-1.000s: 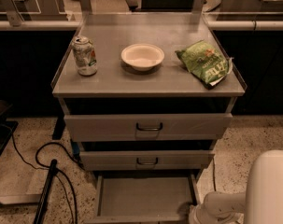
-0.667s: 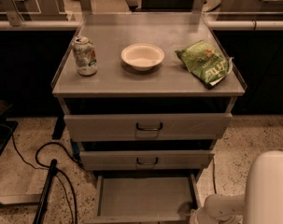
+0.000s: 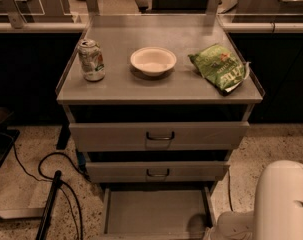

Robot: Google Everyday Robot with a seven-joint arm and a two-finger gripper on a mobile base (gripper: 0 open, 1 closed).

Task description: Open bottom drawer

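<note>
The grey metal cabinet [image 3: 158, 91] has three drawers. The bottom drawer [image 3: 156, 211] is pulled out toward me; its bare grey inside shows, and its front and handle are cut off by the lower edge of the view. The middle drawer [image 3: 157, 171] and the top drawer [image 3: 158, 135] are shut, each with a small dark handle. My white arm [image 3: 283, 204] fills the lower right corner, next to the open drawer's right side. My gripper is out of view, below the frame near the drawer's front right corner.
On the cabinet top stand a drink can [image 3: 91, 59] at the left, a white bowl [image 3: 153, 60] in the middle and a green chip bag [image 3: 218, 66] at the right. A black cable [image 3: 51, 164] and a dark pole [image 3: 48, 204] lie on the speckled floor at the left.
</note>
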